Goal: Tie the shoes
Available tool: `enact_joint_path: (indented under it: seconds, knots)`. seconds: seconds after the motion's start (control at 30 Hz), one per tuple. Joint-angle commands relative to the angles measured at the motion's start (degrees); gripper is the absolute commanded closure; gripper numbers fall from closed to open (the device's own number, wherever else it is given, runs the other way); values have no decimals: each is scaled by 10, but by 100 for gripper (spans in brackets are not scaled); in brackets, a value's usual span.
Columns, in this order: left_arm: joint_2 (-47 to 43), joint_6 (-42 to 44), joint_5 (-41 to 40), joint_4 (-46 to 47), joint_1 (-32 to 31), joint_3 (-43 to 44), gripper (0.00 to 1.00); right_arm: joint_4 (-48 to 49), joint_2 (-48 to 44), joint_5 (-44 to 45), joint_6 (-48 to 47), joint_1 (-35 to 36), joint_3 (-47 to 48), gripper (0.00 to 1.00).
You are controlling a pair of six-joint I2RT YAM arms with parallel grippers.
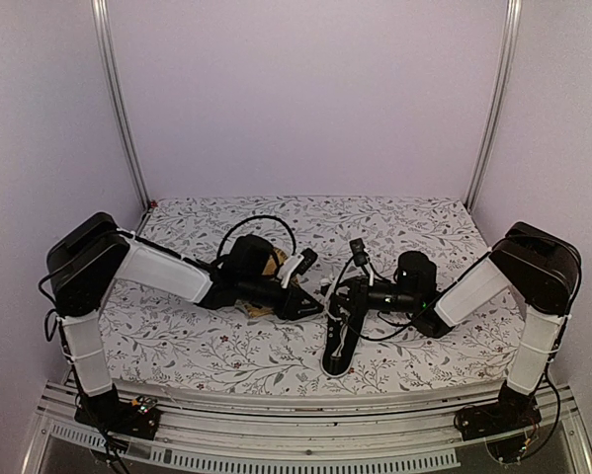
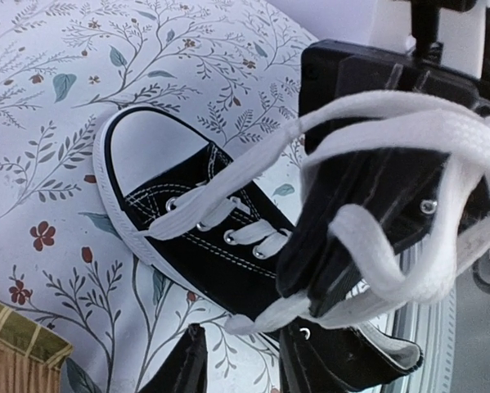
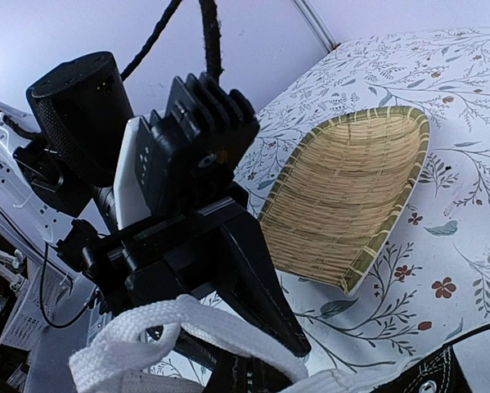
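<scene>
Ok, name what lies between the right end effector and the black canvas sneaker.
White laces, running from the sneaker to the right end effector; left wrist view.

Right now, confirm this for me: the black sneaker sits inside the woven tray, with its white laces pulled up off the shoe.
Not right. The black sneaker lies on the floral cloth, outside the woven tray, as the left wrist view shows. Its white laces are indeed pulled up off the shoe.
</scene>
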Motion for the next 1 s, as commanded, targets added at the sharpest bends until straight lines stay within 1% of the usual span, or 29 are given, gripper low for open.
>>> enact_joint_path:
  seconds: [0.0, 0.13, 0.23, 0.3, 0.37, 0.4, 0.43, 0.5, 0.6, 0.73, 0.87, 0.9, 0.93, 0.97]
  knots:
    - [20, 9, 7, 17, -8, 22, 70, 24, 3, -7, 5, -5, -4, 98]
    - [24, 9, 16, 22, -11, 34, 69, 24, 5, -9, 5, -6, -5, 98]
    - [49, 10, 22, 25, -13, 44, 67, 23, 6, -9, 5, -6, -4, 98]
    - [56, 7, 27, 28, -13, 50, 67, 24, 5, -9, 6, -6, -4, 98]
    - [62, 3, 31, 39, -14, 53, 69, 24, 4, -8, 5, -6, -4, 98]
    - [65, -3, 31, 45, -14, 55, 71, 24, 3, -7, 6, -6, -5, 98]
    - [66, -8, 31, 51, -14, 56, 75, 24, 2, -6, 6, -6, -6, 98]
    - [64, -20, 24, 63, -14, 52, 86, 22, 0, -3, 6, -6, -7, 98]
    - [43, -39, -17, 86, -14, 20, 100, 17, -5, 1, 5, -6, -11, 98]
    - [-7, -64, -59, 106, -13, -25, 100, -4, -15, 5, 1, -7, -14, 97]
    - [-48, -91, -123, 68, -13, -52, 100, -66, -50, 3, -17, -7, -21, 85]
    - [-58, -98, -130, 66, -13, -59, 100, -82, -63, 5, -20, -7, -28, 82]
    - [-66, -103, -134, 67, -13, -68, 100, -97, -77, 8, -27, -7, -36, 77]
    - [-74, -111, -138, 68, -13, -75, 100, -112, -92, 10, -30, -7, -45, 75]
